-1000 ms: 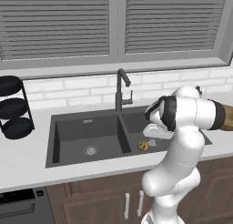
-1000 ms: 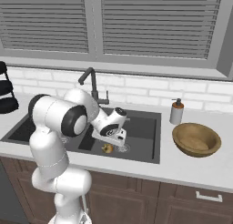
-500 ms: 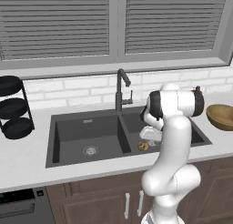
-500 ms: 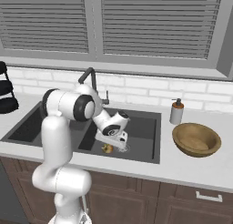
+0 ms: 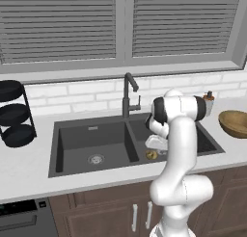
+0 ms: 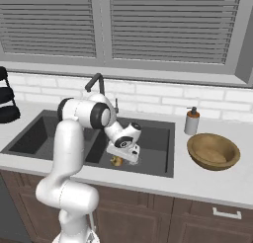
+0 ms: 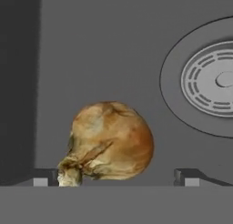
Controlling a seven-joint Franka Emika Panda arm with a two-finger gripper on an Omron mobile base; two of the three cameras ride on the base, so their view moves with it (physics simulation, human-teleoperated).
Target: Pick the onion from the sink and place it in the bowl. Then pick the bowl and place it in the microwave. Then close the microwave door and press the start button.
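Observation:
The onion (image 7: 111,141), a small yellow-brown ball, lies on the floor of the right basin of the dark grey sink (image 5: 91,135), near its front wall (image 5: 151,154) (image 6: 116,161). My gripper (image 7: 116,177) hangs open just above it (image 5: 154,148) (image 6: 119,155). One of its fingertips (image 7: 45,175) stands on each side of the onion without touching it. The tan wooden bowl (image 6: 213,150) sits empty on the counter right of the sink (image 5: 235,123). The microwave and its door are out of view.
A silver drain ring (image 7: 214,79) lies beside the onion. The tall black faucet (image 5: 128,94) rises behind the sink's divider. A soap dispenser (image 6: 191,121) stands behind the bowl. A black tiered rack (image 5: 14,113) occupies the left counter.
The arm's elbow has swung in from over the right counter to stand upright, uncovering the bowl. The open gripper has stayed over the onion, coming a little closer.

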